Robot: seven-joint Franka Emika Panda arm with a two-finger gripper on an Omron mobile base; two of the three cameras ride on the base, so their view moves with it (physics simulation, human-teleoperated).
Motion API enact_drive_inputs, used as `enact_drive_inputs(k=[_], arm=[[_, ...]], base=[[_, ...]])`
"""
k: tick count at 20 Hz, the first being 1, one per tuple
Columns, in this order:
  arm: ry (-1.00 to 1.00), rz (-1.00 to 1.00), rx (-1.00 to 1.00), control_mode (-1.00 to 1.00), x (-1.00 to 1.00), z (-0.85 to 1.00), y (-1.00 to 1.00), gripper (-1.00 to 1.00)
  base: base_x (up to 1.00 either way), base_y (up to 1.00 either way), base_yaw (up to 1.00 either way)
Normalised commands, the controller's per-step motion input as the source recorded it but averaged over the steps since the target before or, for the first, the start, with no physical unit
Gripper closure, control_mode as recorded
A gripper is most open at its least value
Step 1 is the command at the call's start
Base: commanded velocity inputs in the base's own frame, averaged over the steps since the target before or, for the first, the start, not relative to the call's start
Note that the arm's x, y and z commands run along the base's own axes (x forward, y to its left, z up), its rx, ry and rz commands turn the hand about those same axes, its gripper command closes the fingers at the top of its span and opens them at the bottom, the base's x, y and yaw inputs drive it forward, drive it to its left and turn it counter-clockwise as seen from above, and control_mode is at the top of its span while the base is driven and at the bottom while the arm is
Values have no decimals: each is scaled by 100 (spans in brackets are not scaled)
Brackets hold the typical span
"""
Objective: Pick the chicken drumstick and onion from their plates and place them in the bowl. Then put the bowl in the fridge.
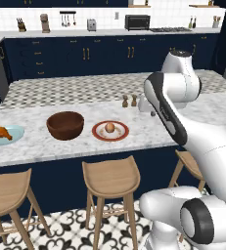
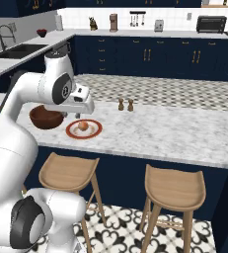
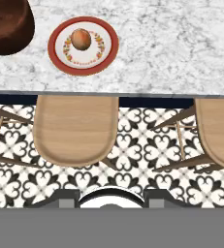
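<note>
Surface [image 1: 148, 132]: white-grey marble veining. Bowl [image 1: 65, 125]: dark brown, wood look. Onion [image 1: 110, 127]: tan-orange, on plate [image 1: 97, 132] with white centre, red-brown rim, small orange-green dotted ring. Chicken drumstick [image 1: 1, 132]: orange-brown, on plain light blue plate [image 1: 15, 136]. Stools [image 1: 110, 177]: light wood. Floor [image 3: 147, 150]: black-and-white floral tile. Cabinets [image 1: 109, 53]: navy, gold handles. Two shakers [image 1: 129, 101]: brown.

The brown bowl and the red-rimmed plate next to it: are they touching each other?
Apart. In the left base view a strip of bare marble counter shows between the bowl and the plate; the hand view shows the same gap.
</note>
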Motion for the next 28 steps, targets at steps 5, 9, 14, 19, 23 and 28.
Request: enact_drive_inputs(k=[5,9,14,19,23,28], arm=[[0,0,0,-100,4,-22,48,-100],[0,0,0,-100,71,-56,83,-100],[1,0,4,-100,75,-46,21,-100],[9,0,4,-100,74,-42,0,-100],[3,0,0,-100,84,-53,0,-100],[0,0,0,-100,97,-34,3,-100]], base=[[0,0,0],[0,0,0],[0,0,0],[0,0,0],[0,0,0],[0,0,0]])
